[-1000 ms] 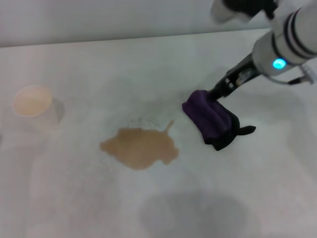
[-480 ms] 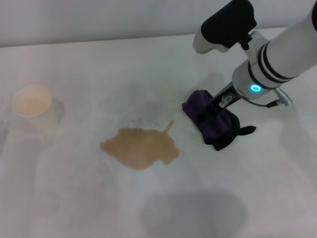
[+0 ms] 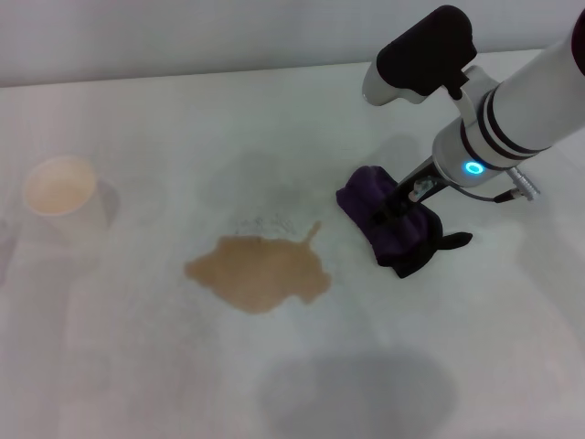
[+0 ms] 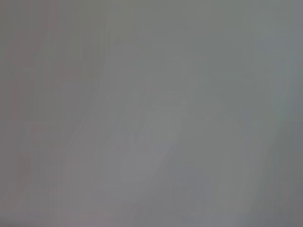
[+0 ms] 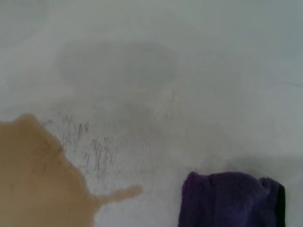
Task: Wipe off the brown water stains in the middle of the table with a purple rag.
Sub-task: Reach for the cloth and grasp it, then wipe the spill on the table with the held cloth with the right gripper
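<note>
1. Your right gripper [image 3: 399, 203] is down on the purple rag [image 3: 391, 222], reaching in from the right side of the table [image 3: 164, 128] in the head view. Its dark fingers press into the top folds of the cloth, but you cannot tell from here how far apart the jaws stand or whether they have actually closed on the fabric.
2. The purple rag lies bunched on the white table, right of centre, with its black pointed tail end sticking out toward the right. In the right wrist view the rag [image 5: 227, 198] shows as a dark purple fold with black edging on 1 side.
3. The brown water stains [image 3: 259, 272] form 1 flat tan puddle in the middle of the table, to the left of the rag and a little nearer the robot. The rag and the puddle are near each other but apart, with bare white table between them. A thin tongue of the puddle [image 5: 38, 179] points toward the rag.
4. A cream paper cup [image 3: 59, 189] stands upright at the far left of the table, well apart from the puddle.
5. Your left gripper does not appear in any view; the left wrist view shows only a blank grey field.
</note>
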